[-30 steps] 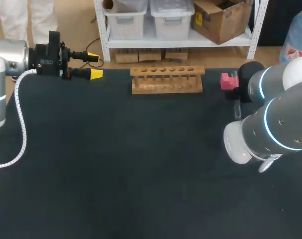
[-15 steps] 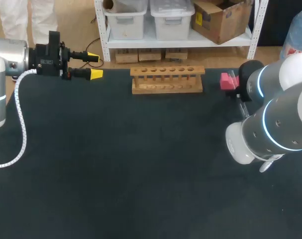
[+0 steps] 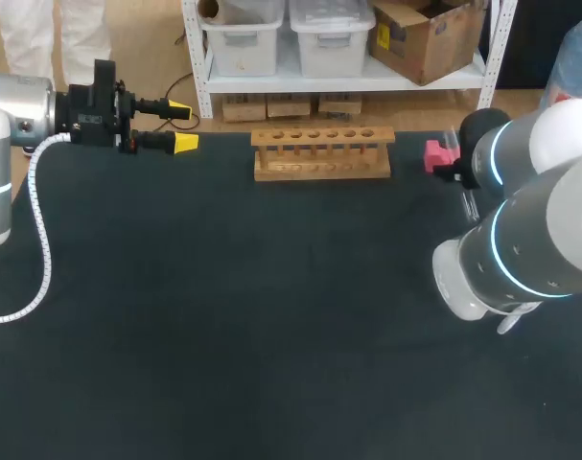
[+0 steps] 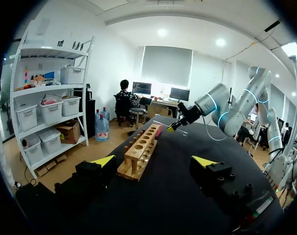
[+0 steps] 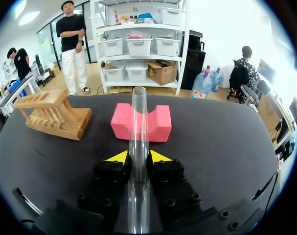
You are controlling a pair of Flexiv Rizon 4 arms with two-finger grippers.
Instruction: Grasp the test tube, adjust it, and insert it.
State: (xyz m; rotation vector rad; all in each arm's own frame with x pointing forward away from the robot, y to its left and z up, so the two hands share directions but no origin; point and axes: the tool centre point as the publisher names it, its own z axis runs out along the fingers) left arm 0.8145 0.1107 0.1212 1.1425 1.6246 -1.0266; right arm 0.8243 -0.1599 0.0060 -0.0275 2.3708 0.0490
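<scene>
r claw grips tube | pink block just ahead | rack beside block

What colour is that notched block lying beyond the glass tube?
Pink. The foam block shows best in the right wrist view.

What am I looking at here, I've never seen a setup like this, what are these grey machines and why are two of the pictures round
This is a robot with a left arm and a right arm, working at a dark table. The head view comes from a fixed camera above and behind the robot. The two round pictures come from cameras on each wrist, looking out along the fingers. Each arm ends in a two-fingered gripper with yellow tips. The left gripper is open and empty, near the table's far left corner. The right gripper is shut on a clear test tube. On the table stand a wooden rack with a row of holes and a pink block, just ahead of the right gripper.
</scene>
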